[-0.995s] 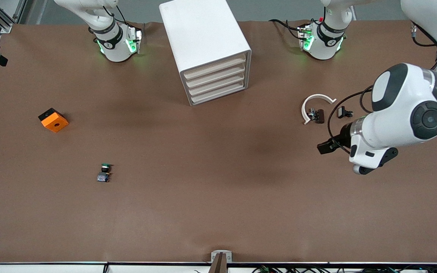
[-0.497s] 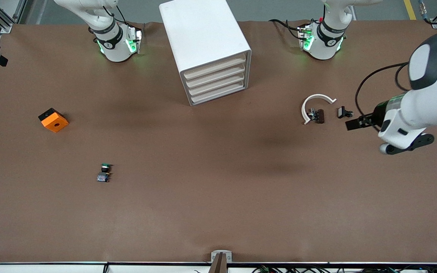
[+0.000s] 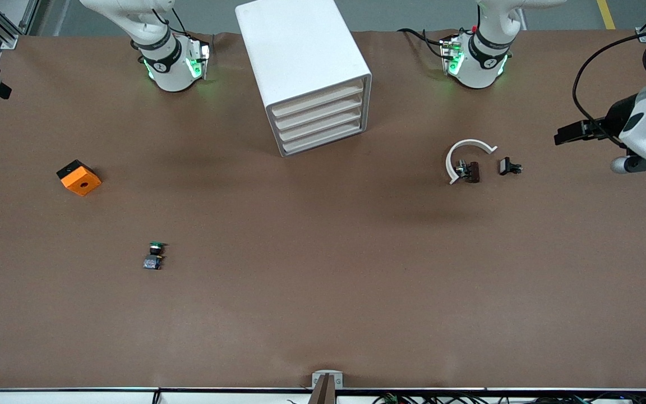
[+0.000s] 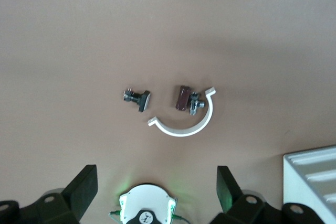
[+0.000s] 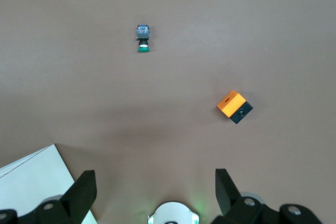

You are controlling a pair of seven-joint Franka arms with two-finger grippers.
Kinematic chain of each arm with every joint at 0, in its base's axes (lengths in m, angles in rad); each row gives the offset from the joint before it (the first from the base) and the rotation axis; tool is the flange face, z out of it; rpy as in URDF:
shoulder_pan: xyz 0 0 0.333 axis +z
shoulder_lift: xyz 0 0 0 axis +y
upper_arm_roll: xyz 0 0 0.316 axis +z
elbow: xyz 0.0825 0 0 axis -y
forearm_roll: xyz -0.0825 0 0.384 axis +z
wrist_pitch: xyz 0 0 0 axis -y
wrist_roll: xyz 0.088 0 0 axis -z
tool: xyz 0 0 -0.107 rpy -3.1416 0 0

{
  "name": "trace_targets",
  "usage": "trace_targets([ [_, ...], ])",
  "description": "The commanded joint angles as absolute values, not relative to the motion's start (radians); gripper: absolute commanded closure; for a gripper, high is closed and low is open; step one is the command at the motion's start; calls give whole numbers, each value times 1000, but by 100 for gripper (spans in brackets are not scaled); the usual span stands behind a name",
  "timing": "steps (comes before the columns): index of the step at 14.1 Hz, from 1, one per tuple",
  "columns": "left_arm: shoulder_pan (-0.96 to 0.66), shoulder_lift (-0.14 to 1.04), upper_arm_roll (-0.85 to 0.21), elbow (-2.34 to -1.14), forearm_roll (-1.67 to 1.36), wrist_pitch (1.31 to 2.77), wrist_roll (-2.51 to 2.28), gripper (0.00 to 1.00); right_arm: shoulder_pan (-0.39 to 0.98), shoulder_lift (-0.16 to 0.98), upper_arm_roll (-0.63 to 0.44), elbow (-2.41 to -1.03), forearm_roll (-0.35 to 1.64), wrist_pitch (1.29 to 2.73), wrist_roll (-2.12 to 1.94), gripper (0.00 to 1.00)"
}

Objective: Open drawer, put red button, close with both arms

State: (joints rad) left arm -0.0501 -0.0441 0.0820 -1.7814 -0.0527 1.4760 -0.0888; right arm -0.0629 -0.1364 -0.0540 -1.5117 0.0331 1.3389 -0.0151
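Note:
The white drawer cabinet [image 3: 303, 67] stands between the two arm bases, its four drawer fronts [image 3: 320, 120] all shut. No red button shows in any view. A green-capped switch [image 3: 155, 255] lies toward the right arm's end of the table and also shows in the right wrist view [image 5: 143, 39]. My left gripper [image 3: 640, 163] hangs high over the left arm's end of the table, open and empty [image 4: 156, 190]. My right gripper [image 5: 155, 192] just shows at the left edge of the front view. It is held high above its own base [image 5: 173, 216], open and empty.
An orange-and-black cube [image 3: 78, 177] lies farther from the front camera than the green switch. A white arc-shaped piece [image 3: 457, 157] curves round a small brown-headed bolt [image 3: 470, 171], with a black bolt [image 3: 509, 166] beside it. The cabinet's corner [image 5: 31, 182] shows in the right wrist view.
The left arm has swung away from the front camera and toward its own end of the table, past the bolts. Nothing on the table has moved.

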Motion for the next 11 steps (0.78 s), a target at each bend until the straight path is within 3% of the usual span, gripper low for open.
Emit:
trace_targets([
  [1, -38, -156, 84, -1929, -58, 1567, -60, 0, -74, -138, -41, -1502, 34, 1348, -25, 0],
  [3, -16, -164, 60, -1930, -52, 1603, -60, 0, -72, -138, -40, -1502, 25, 1357, -25, 0],
  [6, 93, -152, -73, -1890, -32, 1651, -58, 0, -69, -140, -37, -1502, 6, 1373, -25, 0],
  [11, 66, -91, -75, -1752, 6, 1658, -55, 0, -71, -140, -38, -1502, -5, 1382, -52, 0],
])
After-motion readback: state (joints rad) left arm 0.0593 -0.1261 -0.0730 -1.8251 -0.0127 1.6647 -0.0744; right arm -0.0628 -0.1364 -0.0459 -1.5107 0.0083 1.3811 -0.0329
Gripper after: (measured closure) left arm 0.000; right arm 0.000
